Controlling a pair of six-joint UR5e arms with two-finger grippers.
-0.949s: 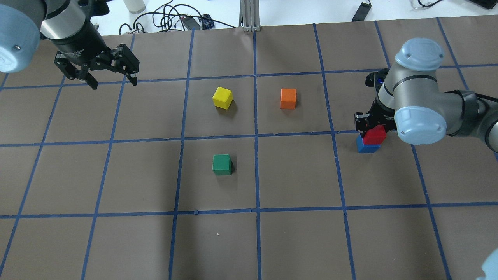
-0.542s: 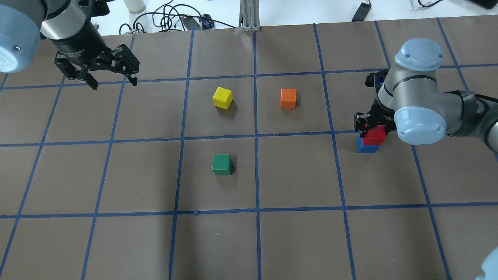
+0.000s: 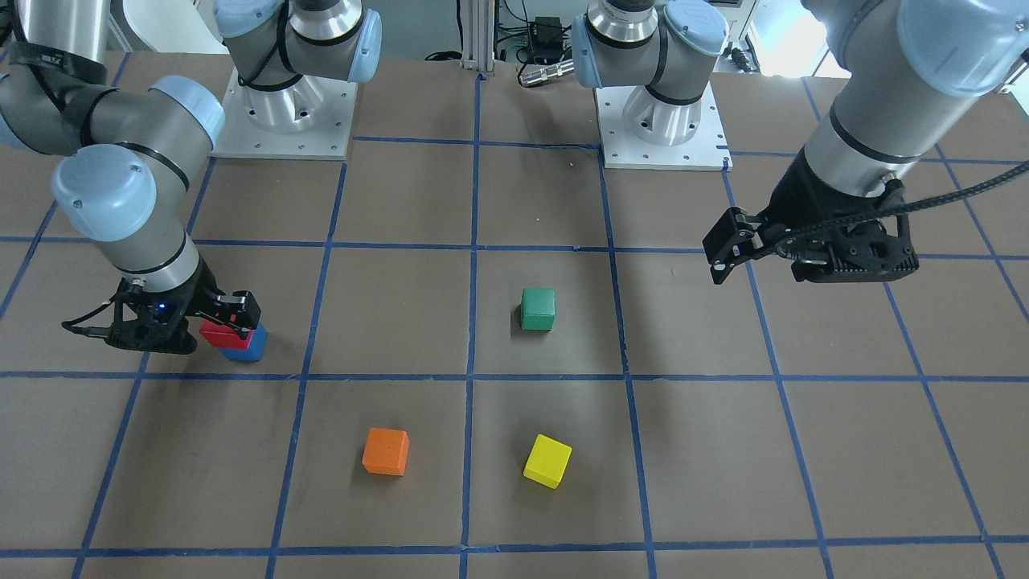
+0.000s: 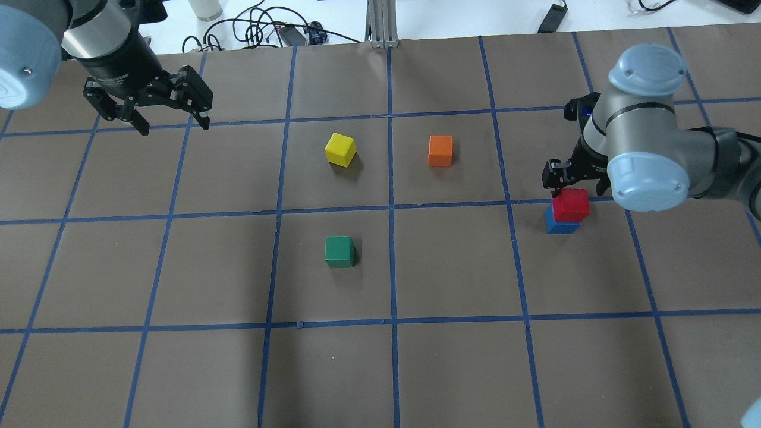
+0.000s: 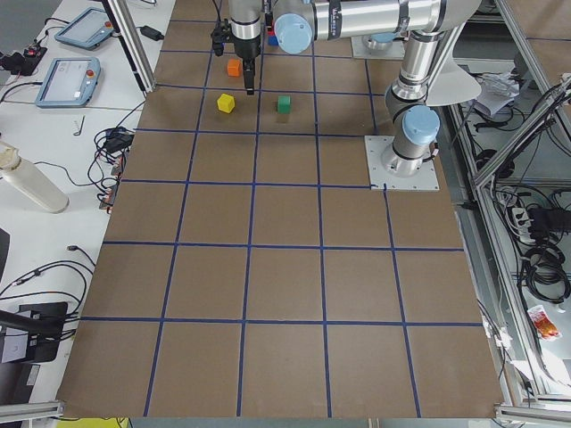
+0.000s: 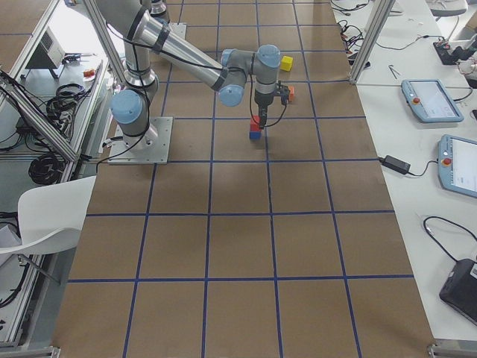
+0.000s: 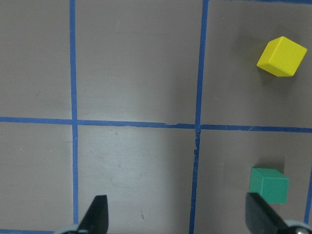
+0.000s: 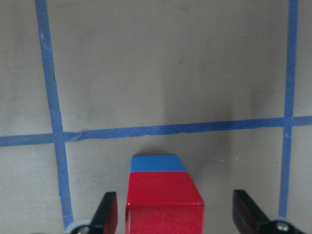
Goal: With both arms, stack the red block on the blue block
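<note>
Overhead, your red block (image 4: 571, 204) sits on the blue block (image 4: 557, 226) at about 3 o'clock on the table (image 4: 452, 362); the right gripper (image 4: 571, 178) hangs just above the stack, wrist pointing straight down; the left gripper (image 4: 173, 122) hovers spread and empty at 10 o'clock, well apart. In the right wrist view the fingers (image 8: 108, 214) stand wide either side of the red block, touching neither face. In the left wrist view the jaws gape over bare paper, green block (image 7: 269, 185) at 4 o'clock, yellow block (image 7: 282, 57) at 2. Judge the red block light, rigid and matte, not slippery; take it by two opposite side faces at mid-height; a sideways nudge would likely tip the stack.
</note>
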